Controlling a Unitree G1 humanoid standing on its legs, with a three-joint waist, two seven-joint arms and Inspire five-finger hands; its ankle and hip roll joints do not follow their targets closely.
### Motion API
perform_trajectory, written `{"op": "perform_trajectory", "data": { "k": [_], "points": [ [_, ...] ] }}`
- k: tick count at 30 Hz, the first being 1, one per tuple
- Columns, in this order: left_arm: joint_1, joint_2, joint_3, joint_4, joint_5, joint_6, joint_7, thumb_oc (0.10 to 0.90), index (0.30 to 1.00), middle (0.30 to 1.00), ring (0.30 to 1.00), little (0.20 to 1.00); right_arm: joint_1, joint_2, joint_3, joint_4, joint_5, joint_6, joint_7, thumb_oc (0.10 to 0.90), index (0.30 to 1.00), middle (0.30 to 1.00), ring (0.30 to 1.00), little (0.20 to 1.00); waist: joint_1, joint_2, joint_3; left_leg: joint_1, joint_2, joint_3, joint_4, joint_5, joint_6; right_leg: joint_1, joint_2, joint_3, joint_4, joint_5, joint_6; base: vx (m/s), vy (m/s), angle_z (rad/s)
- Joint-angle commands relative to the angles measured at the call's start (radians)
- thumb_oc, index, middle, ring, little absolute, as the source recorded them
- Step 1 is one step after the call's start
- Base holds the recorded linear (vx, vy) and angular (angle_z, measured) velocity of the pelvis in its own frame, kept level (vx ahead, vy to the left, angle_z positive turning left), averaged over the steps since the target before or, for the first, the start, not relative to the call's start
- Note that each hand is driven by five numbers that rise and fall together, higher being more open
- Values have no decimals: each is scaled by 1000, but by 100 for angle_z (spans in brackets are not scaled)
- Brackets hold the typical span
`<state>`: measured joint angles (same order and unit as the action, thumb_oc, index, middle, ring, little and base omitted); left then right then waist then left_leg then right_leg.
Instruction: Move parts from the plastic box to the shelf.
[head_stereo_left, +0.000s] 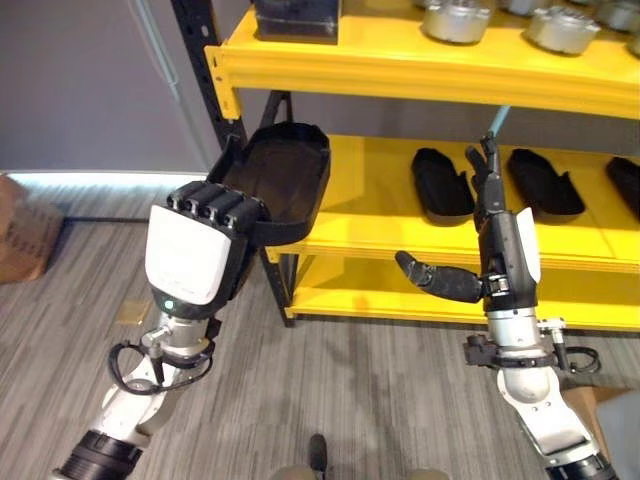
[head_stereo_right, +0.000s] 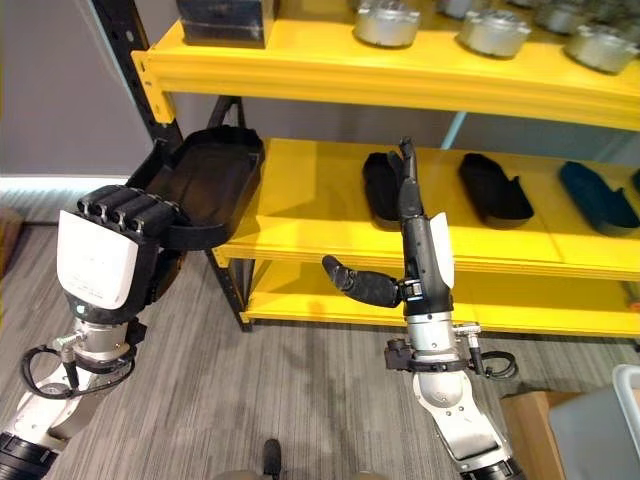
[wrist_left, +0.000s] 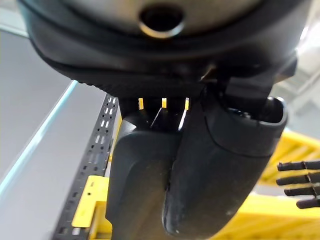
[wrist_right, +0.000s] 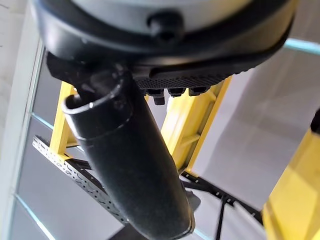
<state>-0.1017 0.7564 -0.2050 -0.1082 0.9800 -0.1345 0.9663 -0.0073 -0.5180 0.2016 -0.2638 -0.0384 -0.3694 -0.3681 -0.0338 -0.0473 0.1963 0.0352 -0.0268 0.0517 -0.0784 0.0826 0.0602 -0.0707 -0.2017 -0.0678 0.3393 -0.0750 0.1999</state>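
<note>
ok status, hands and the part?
Left hand shut on black tray part, at the middle yellow shelf's left end. Right hand open, holds nothing. Other black parts further right on that shelf.

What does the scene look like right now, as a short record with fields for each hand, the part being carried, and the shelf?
left hand: fingers curled round one end of a black tray-shaped part, held up at the shelf's left end
right hand: open, fingers straight and pointing up, thumb out to the side, holding nothing
middle shelf: yellow, black parts already lying on it
top shelf: silver metal parts and a dark box
</note>
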Motion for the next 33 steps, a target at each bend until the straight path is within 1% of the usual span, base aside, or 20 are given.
{"op": "perform_trajectory", "data": {
  "k": [1,2,3,4,6,8,12,15,16,19,22,23,24,25,26,27,28,29,31,33],
  "points": [
    [-134,-57,27,-108,-62,-2,35,400,300,300,300,300,-104,-36,-17,-38,8,-86,18,900,1000,1000,1000,1000,-19,13,-89,16,28,76,65,-122,-42,21,86,-28,-243,104,-59,111,-29,5],
    [-131,-62,29,-111,-62,-7,31,400,300,300,300,300,-107,-36,-17,-35,11,-85,23,900,1000,1000,1000,1000,-22,13,-90,21,27,77,62,-127,-42,18,87,-19,-278,127,-55,132,-81,-2],
    [-116,-78,35,-120,-59,-29,22,400,300,300,300,300,-105,-30,-23,-29,-8,-91,30,900,1000,1000,1000,1000,-34,9,-90,32,18,76,56,-135,-41,-14,81,24,-339,195,-42,193,-137,-1],
    [-108,-87,31,-128,-54,-40,15,400,300,300,300,300,-98,-23,-27,-32,-37,-82,21,900,1000,1000,1000,1000,-49,9,-88,50,18,64,50,-148,-37,-47,76,77,-352,235,-29,204,-120,4],
    [-104,-89,30,-133,-53,-43,12,400,300,300,300,300,-92,-23,-34,-35,-44,-79,15,900,1000,1000,1000,1000,-55,9,-88,58,21,66,46,-153,-37,-48,80,86,-361,238,-27,173,-111,16],
    [-99,-101,-1,-156,-41,-23,-4,400,300,300,300,300,-83,-37,-50,-39,-111,-92,-7,900,1000,1000,1000,1000,-64,9,-98,76,35,82,36,-163,-43,-23,80,65,-394,234,-25,260,-187,16],
    [-92,-98,-10,-192,-52,5,-33,400,300,300,300,300,-84,-73,-56,-64,-124,-105,2,900,1000,1000,1000,1000,-67,8,-101,84,53,97,41,-159,-56,-1,79,46,-374,211,-35,182,-148,-2],
    [-85,-85,-4,-208,-59,-6,-34,400,300,300,300,300,-82,-118,-60,-89,-124,-100,-8,900,1000,1000,1000,1000,-65,8,-94,72,83,79,75,-157,-68,6,89,45,-304,152,-56,214,-207,-5],
    [-88,-82,-10,-213,-62,-3,-39,400,300,300,300,300,-77,-136,-66,-95,-120,-98,-22,900,1000,1000,1000,1000,-66,5,-90,65,105,63,97,-155,-78,9,93,47,-275,129,-66,234,-271,3],
    [-92,-76,-24,-207,-64,13,-27,400,300,300,300,300,-84,-160,-68,-83,-117,-109,-72,900,1000,1000,1000,1000,-71,5,-79,59,142,34,137,-158,-97,8,100,55,-238,102,-85,200,-253,19],
    [-88,-65,-29,-201,-56,48,-14,400,300,300,300,300,-92,-171,-73,-67,-102,-119,-98,900,1000,1000,1000,1000,-77,11,-75,64,162,23,176,-170,-106,11,107,65,-219,80,-98,139,-144,17],
    [-86,-63,-28,-200,-54,58,-9,400,300,300,300,300,-93,-171,-74,-63,-97,-124,-100,900,1000,1000,1000,1000,-79,11,-71,60,166,23,190,-159,-108,7,108,66,-215,83,-104,259,-232,11],
    [-69,-50,-16,-194,-61,105,0,400,300,300,300,300,-88,-176,-83,-52,-66,-139,-92,900,1000,1000,1000,1000,-83,19,-68,50,179,29,280,-124,-119,18,121,62,-213,65,-126,179,-203,5],
    [-61,-48,-7,-190,-64,111,4,400,300,300,300,300,-83,-177,-87,-47,-61,-147,-90,900,1000,1000,1000,1000,-81,17,-66,36,183,35,335,-98,-122,24,123,60,-216,65,-135,166,-163,2],
    [-60,-48,-7,-191,-64,111,5,400,300,300,300,300,-82,-176,-87,-47,-60,-148,-89,900,1000,1000,1000,1000,-82,17,-67,28,185,33,346,-102,-123,23,124,59,-217,66,-137,90,-158,-3],
    [-41,-46,11,-173,-69,130,30,400,300,300,300,300,-68,-172,-93,-35,-58,-174,-86,900,1000,1000,1000,1000,-81,14,-62,-19,190,42,484,-60,-127,33,130,55,-226,70,-160,132,-215,-3],
    [-18,-49,46,-150,-75,130,45,400,300,300,300,300,-46,-156,-100,-31,-63,-189,-82,900,1000,1000,1000,1000,-74,13,-50,-113,159,24,639,-28,-121,48,138,64,-232,77,-183,171,-239,5],
    [-9,-50,60,-137,-82,128,53,400,300,300,300,300,-34,-145,-106,-27,-69,-195,-78,900,1000,1000,1000,1000,-75,16,-45,-165,150,21,686,-25,-118,57,146,71,-234,77,-188,130,-120,10],
    [-4,-49,74,-117,-103,138,59,400,300,300,300,300,-19,-127,-114,-16,-80,-208,-76,900,1000,1000,1000,1000,-78,31,-40,-198,142,34,626,-23,-114,71,164,81,-239,67,-186,133,50,1],
    [-9,-57,63,-98,-133,159,58,400,300,300,300,300,-5,-115,-119,-17,-92,-205,-83,900,1000,1000,1000,1000,-78,41,-36,-182,119,45,428,-15,-111,96,171,91,-256,58,-170,185,142,-16]
  ]
}}
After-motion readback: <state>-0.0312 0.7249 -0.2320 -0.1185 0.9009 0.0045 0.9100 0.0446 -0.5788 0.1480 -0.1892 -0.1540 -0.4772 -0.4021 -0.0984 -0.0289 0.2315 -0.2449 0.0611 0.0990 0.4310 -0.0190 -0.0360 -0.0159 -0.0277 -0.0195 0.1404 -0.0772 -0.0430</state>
